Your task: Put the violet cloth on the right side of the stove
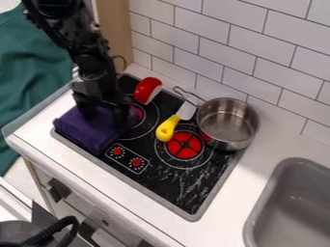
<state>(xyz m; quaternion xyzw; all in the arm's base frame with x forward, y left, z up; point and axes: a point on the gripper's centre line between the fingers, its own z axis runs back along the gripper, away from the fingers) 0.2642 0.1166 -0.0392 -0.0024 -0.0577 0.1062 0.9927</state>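
Camera view: fingers (120, 116) released, set apart at violet cloth (93, 130)

The cloth lies bunched at the stove's (222, 185) left corner, beside the red knobs (136, 162). Near it, toward the back edge, rests a red item (147, 89). Farther right: a yellow-handled utensil (168, 127), then a metal pot (226, 120) along the back edge.

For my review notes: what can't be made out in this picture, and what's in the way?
- Whether the end effector grips the violet cloth or only touches it: camera view, its own dark body covers the contact.
- Left side of the left burner: camera view, hidden by cloth and end effector.
- Stove surface beneath the pot: camera view, hidden by the pot.
- Rest of the sink: camera view, cut off by right and bottom edges.
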